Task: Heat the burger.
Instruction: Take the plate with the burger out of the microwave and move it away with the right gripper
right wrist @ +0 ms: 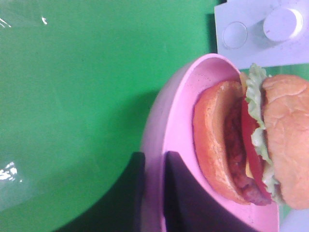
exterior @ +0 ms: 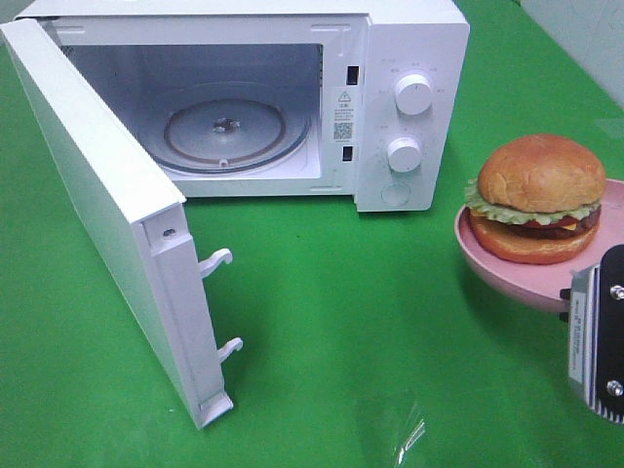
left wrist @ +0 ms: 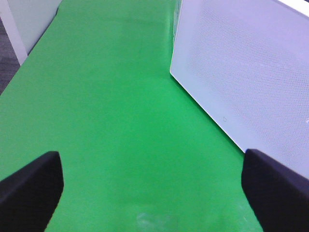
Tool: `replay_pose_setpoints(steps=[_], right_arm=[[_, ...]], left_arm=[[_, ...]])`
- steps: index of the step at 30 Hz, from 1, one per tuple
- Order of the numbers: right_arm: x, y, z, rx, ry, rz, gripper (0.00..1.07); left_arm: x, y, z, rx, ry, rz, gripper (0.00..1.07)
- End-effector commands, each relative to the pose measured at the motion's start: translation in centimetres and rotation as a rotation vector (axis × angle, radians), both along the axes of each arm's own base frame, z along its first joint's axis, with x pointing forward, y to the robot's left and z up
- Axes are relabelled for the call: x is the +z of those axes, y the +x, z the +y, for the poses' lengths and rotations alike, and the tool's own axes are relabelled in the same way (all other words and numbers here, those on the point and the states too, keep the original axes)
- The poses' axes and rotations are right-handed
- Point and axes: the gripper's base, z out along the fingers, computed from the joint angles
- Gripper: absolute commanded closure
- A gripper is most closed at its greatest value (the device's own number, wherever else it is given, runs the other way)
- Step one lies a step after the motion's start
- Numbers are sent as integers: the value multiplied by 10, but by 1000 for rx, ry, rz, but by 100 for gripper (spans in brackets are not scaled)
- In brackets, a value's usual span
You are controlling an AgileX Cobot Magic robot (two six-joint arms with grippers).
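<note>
One burger (exterior: 535,198) sat on one pink plate (exterior: 487,255); the right end effector (right wrist: 153,166) pinched the plate's rim. Left end effector (left wrist: 152,186) gaped empty beside one open microwave (exterior: 409,58).

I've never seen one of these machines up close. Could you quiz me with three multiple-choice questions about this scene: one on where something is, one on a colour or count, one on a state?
1. Where does the round golden-bun burger sit?
A. inside the oven
B. on the round pink plate
C. on the green cloth

2. How many round knobs does the white microwave oven show?
A. one
B. two
C. four

3. How is the microwave's white door?
A. swung open
B. shut
C. missing

Answers: 1 B, the burger rests on the plate, whose rim the right claw pinches. 2 B, two knobs, one above the other. 3 A, the glass turntable inside is visible.
</note>
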Motion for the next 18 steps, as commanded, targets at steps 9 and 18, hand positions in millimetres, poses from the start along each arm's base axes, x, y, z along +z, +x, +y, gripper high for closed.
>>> replay_pose_setpoints(steps=[9, 18], right_arm=[[6, 7, -18, -300, 47, -43, 107], [-6, 19, -20, -456, 37, -18, 107]], left_arm=[[0, -1, 0, -1, 0, -2, 15], [0, -1, 0, -1, 0, -2, 15]])
